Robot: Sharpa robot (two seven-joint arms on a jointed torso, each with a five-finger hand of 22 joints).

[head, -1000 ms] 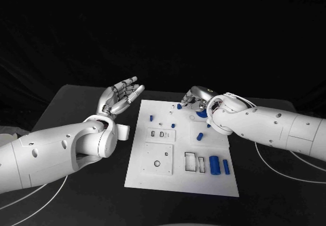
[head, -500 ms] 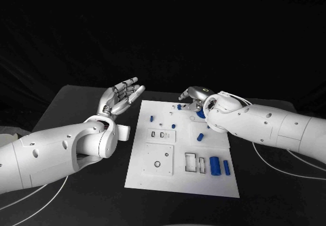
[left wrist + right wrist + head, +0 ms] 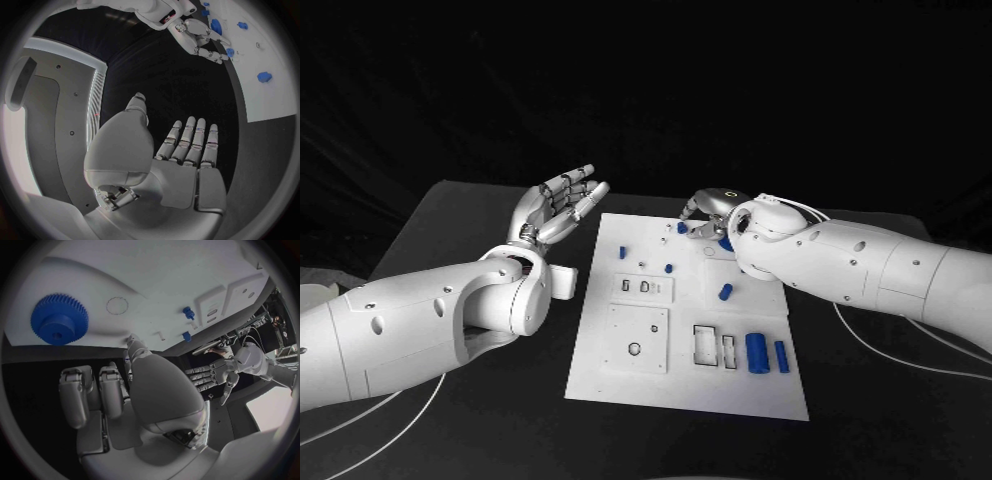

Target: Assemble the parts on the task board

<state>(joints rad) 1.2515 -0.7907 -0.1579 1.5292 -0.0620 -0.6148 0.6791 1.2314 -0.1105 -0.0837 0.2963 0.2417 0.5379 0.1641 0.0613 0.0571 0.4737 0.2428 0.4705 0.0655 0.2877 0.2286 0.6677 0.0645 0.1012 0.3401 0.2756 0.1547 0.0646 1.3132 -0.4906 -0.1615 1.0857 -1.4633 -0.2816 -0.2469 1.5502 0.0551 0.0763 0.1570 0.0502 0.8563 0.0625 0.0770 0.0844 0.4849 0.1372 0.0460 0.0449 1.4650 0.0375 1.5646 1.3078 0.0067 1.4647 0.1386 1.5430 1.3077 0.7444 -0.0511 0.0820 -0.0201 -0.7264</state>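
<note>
The white task board (image 3: pixel 687 385) lies in the middle of the table. My right hand (image 3: pixel 708 213) is down at its far edge with its fingers bent down and nothing in them; its thumb (image 3: pixel 134 347) points at the board's edge (image 3: pixel 156 270). Beside this hand lies a blue gear (image 3: pixel 59 320), partly hidden behind the wrist in the head view (image 3: pixel 728 243). A small blue peg (image 3: pixel 681 227) stands just by the fingertips. My left hand (image 3: pixel 560 205) is raised off the board's far left corner, fingers (image 3: pixel 190 142) straight and apart, empty.
Other blue parts sit on the board: short pegs (image 3: pixel 623 251) (image 3: pixel 668 267), a tilted piece (image 3: pixel 724 291) and two cylinders (image 3: pixel 756 350) (image 3: pixel 779 355) beside rectangular slots (image 3: pixel 715 345). White cables (image 3: pixel 906 340) trail on the black table at the right.
My right hand and forearm have shifted slightly to the left, and the hand has lowered. The left hand and the parts have stayed put.
</note>
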